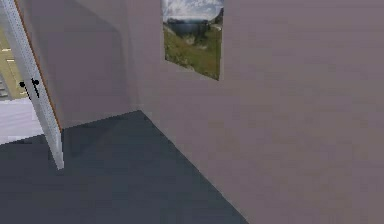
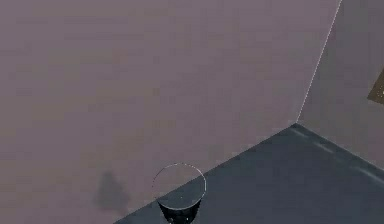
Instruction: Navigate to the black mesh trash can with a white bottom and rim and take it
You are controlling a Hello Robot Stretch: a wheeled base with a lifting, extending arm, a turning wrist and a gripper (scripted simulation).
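The robot's own black gripper, with a thin white circle around its end, shows at the bottom middle of the arm side view, in front of a plain mauve wall [image 2: 150,80]. Its lower part is cut off by the picture's bottom edge.
In the forward view a white door [image 1: 35,95] with a black handle stands ajar at the left. A landscape picture [image 1: 193,38] hangs on the wall to the right. Dark floor [image 1: 120,170] runs between them into a corner. A brown object [image 2: 378,90] sits at the arm side view's right edge.
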